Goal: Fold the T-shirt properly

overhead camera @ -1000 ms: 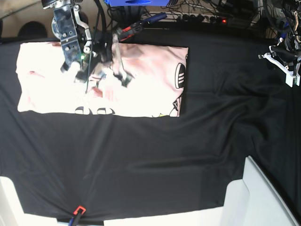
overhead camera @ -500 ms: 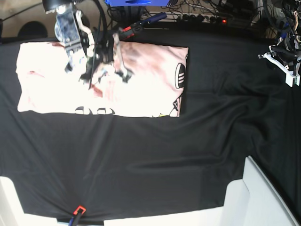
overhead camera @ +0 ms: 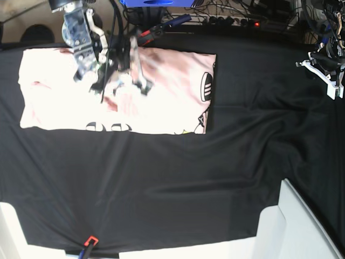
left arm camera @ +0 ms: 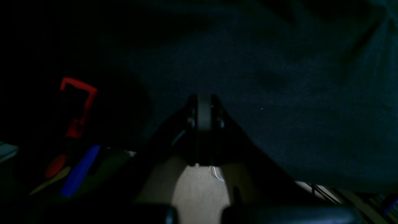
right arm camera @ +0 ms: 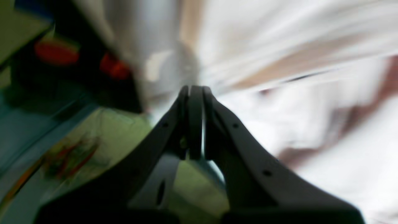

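The right end effector [right arm camera: 194, 93] has matte black curved fingers [right arm camera: 236, 133] dotted with small holes; black cables [overhead camera: 114, 21] trail its silver-grey arm [overhead camera: 78, 35].

The T-shirt [overhead camera: 161, 81] bears a black striped logo near its right edge. Black lettering along its lower edge is cut off and cannot be read.
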`<state>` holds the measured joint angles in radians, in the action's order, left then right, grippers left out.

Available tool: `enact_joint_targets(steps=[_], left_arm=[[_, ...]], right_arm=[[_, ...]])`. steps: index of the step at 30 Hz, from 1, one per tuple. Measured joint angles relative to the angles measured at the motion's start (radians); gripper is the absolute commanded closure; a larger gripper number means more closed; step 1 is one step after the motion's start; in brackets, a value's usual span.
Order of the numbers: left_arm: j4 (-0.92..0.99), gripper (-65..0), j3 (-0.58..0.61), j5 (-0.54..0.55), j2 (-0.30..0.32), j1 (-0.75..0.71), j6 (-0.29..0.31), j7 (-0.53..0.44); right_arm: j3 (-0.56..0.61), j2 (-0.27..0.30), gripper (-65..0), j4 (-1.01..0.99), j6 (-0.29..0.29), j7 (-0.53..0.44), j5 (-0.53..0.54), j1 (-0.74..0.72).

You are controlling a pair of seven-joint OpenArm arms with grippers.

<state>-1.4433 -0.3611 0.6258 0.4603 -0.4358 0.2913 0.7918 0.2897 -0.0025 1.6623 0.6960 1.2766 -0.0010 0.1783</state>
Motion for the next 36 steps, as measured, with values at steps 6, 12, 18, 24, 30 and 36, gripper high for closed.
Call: enact_joint_targets(steps=[6,12,18,24,30,36], left_arm=[[0.000,0.0,0.000,0.000,0.000,-0.005,0.000,0.000],[0.000,0.0,0.000,0.000,0.000,-0.005,0.000,0.000],[0.003,0.0,0.000,0.002,0.000,-0.002,0.000,0.000],[0.053,0.0,0.000,0.000,0.000,0.002,0.000,0.000],[0.056,0.0,0.000,0.000,0.000,0.003,0.000,-0.001],[0.056,0.0,0.000,0.000,0.000,0.003,0.000,0.000]], right_arm=[[-0.034,0.013,-0.9,0.062,0.000,0.008,0.005,-0.088],[-0.219,-0.035,-35.0,0.050,0.000,-0.049,0.001,-0.162],[-0.232,-0.036,-49.8,0.050,0.000,-0.107,0.001,-0.170],[-0.233,-0.034,-41.6,-0.118,0.000,-0.184,0.064,-0.204],[-0.233,-0.017,-35.4,-0.257,0.000,-0.233,0.156,-0.242],[-0.233,-0.014,-35.5,-0.274,0.000,-0.249,0.153,-0.242]])
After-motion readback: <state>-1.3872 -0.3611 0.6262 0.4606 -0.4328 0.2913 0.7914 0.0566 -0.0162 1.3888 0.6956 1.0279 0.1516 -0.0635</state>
